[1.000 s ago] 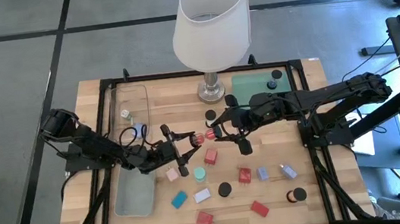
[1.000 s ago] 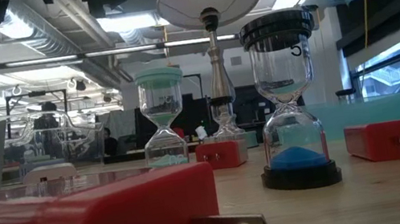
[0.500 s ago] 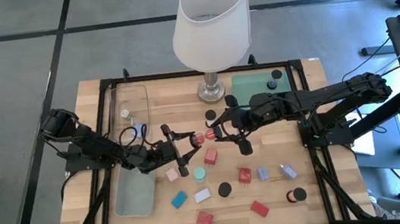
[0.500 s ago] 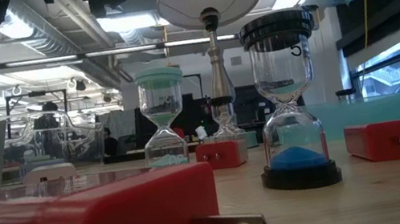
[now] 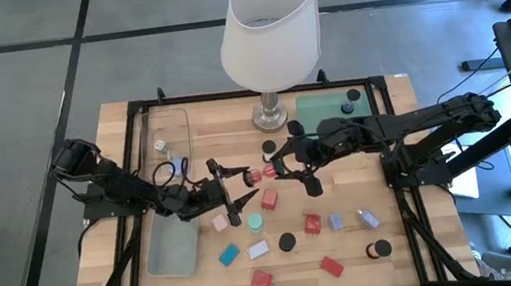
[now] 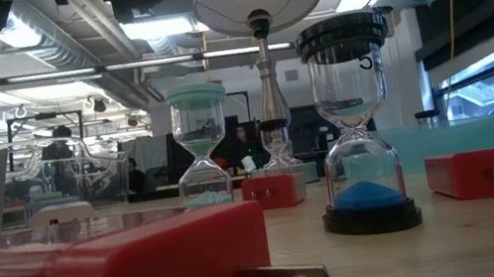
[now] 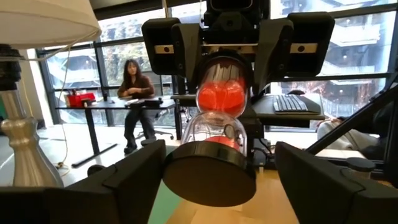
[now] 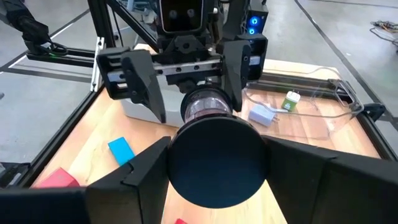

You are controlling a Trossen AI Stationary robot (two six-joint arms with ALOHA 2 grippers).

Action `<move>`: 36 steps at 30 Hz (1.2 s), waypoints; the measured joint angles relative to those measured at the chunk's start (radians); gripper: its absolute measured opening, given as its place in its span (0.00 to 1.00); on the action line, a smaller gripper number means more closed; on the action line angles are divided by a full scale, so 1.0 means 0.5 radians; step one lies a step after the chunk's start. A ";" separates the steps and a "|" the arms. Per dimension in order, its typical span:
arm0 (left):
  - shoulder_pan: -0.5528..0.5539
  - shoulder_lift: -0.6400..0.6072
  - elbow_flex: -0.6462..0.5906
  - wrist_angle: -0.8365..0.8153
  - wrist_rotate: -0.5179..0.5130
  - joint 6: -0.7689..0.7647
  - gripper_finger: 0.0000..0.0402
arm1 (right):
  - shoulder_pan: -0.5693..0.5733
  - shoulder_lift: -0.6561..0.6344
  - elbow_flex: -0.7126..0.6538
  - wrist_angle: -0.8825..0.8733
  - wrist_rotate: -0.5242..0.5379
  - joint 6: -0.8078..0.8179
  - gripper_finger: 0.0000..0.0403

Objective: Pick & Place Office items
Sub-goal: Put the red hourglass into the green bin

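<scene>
Red sand timer [image 5: 255,174], mid-frame above the bench [image 5: 396,253]: left hand [image 5: 235,188] has just spread its fingers off it, right hand [image 5: 274,167] clamps it, handover to right effectively complete.

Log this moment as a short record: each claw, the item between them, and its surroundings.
item: red hourglass, lying sideways in the air above mid-table
right claw: shut on one end of the hourglass
left claw: open, fingers spread on either side of the other end
nearby: lamp behind, clear tray on the left arm's side
stage: looks like a handover between the arms
</scene>
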 joint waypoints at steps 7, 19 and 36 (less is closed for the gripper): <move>0.001 0.000 0.000 -0.054 -0.265 -0.027 0.84 | -0.039 0.000 0.000 -0.058 0.031 0.022 0.54; -0.018 0.000 0.000 -0.090 -1.152 0.098 0.85 | -0.132 -0.042 0.000 -0.665 0.390 0.335 0.54; -0.028 0.000 0.000 -0.098 -1.172 0.034 0.85 | -0.599 -0.152 0.000 -2.079 1.187 1.087 0.54</move>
